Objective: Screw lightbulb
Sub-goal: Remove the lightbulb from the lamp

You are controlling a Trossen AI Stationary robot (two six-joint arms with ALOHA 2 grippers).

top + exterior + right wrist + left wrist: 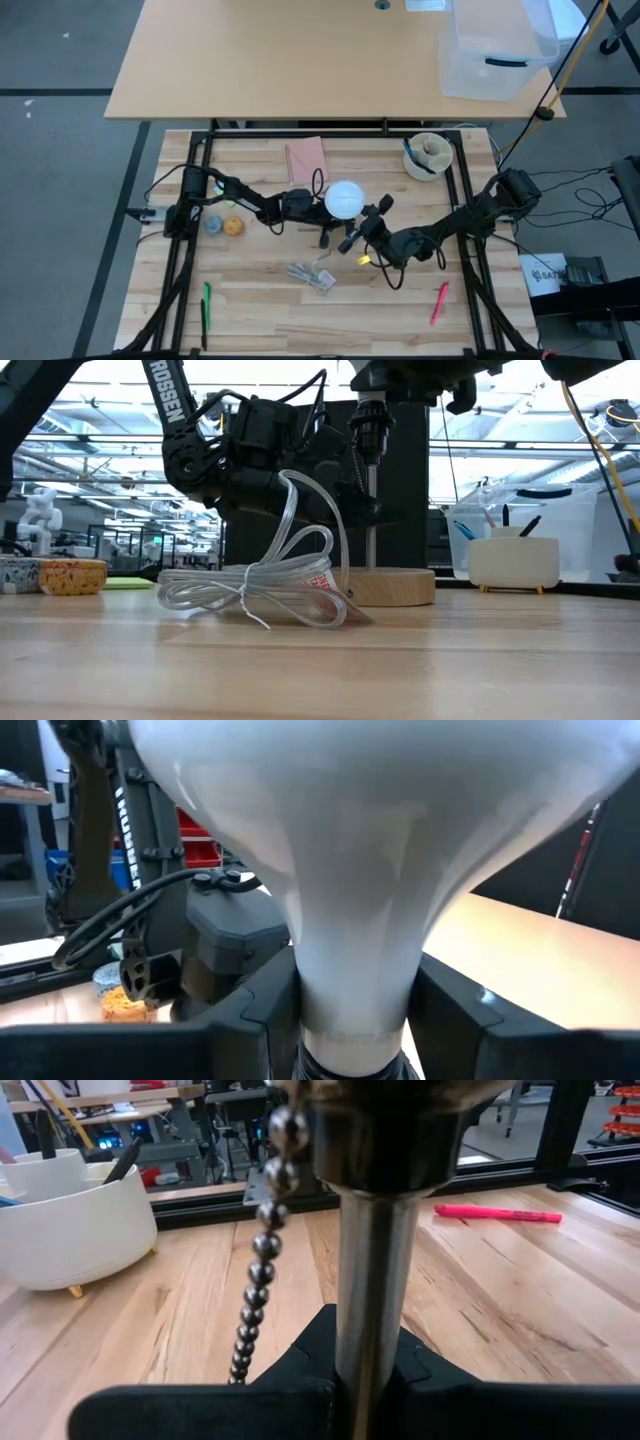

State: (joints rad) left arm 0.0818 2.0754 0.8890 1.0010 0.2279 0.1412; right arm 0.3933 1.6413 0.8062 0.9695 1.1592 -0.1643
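Observation:
The white lightbulb [344, 199] stands dome up on the black socket [367, 422] of a small lamp. The lamp has a metal stem [371, 510] and a round wooden base [388, 586] that rests flat on the table. My left gripper [308, 205] comes from the table's left and is shut on the stem. My right gripper [360, 222] comes from the right and is shut on the bulb's neck, just above the socket. A bead chain [258, 1270] hangs beside the stem. My left gripper pinches the lamp's metal stem [365, 1330] between its two fingers, below the socket. The fingers come level from the table's left and lie across the upright stem. The lamp's base stays on the table. My right gripper pinches the bulb's narrow neck [352, 982] between its two fingers [255, 1010], just below the dome. The fingers come about level from the table's right. The bulb is upright, with its lower end at the socket's mouth [350, 1068].
A coiled clear plastic cord [312, 274] lies in front of the lamp. A pink pad [306, 155] and a white bowl with pens [428, 155] are at the far side. Two small bowls [222, 225] stand at the left. A green marker [207, 305] and a pink marker [439, 302] lie near the front.

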